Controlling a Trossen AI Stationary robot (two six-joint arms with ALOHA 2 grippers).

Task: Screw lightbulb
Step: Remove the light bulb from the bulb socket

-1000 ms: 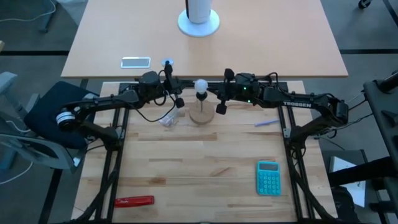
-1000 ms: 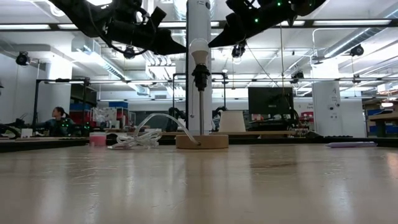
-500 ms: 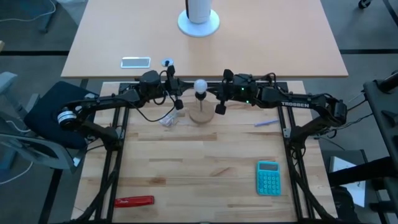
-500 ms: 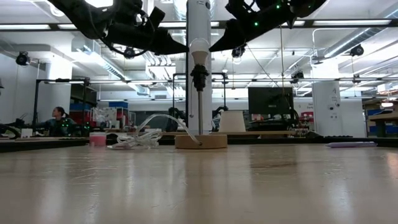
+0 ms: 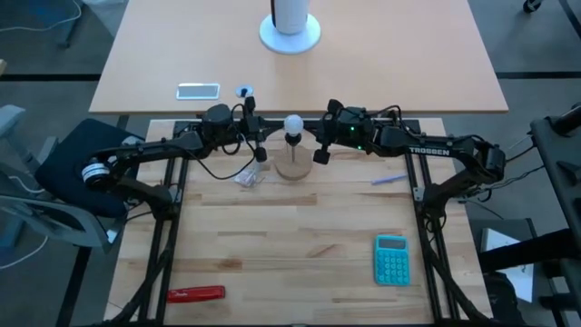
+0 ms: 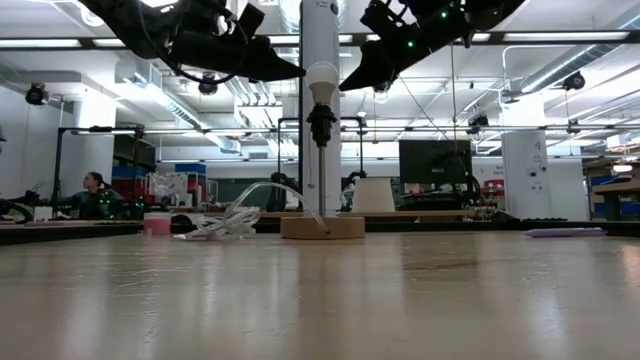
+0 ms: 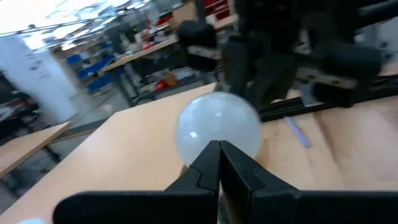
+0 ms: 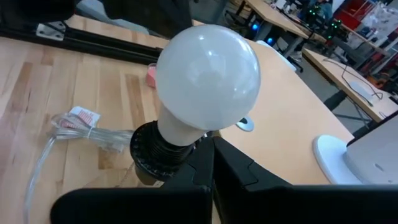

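Observation:
The white lightbulb [image 5: 292,124] sits upright in a black socket [image 6: 320,122] on a thin stem above the round wooden disc stand [image 5: 292,167], which rests flat on the table. My left gripper [image 5: 260,153] is shut and hovers at bulb height on the bulb's left. My right gripper [image 5: 320,156] is shut and hovers at the same height on its right. In the low view a small gap shows between each gripper and the bulb [image 6: 321,78]. The bulb fills the left wrist view [image 7: 217,127] and the right wrist view [image 8: 208,74], just beyond the closed fingertips.
A bundled clear cord lies left of the stand. A purple pen [image 5: 388,179], a teal calculator [image 5: 392,259] and a red tool [image 5: 195,293] lie on the table. A phone [image 5: 198,90] and a white round base [image 5: 290,34] sit on the far table.
My right gripper has edged a little toward the bulb, and its fingertips have tipped slightly lower. My left gripper has shifted slightly beside the bulb. The bulb stays upright in its socket.

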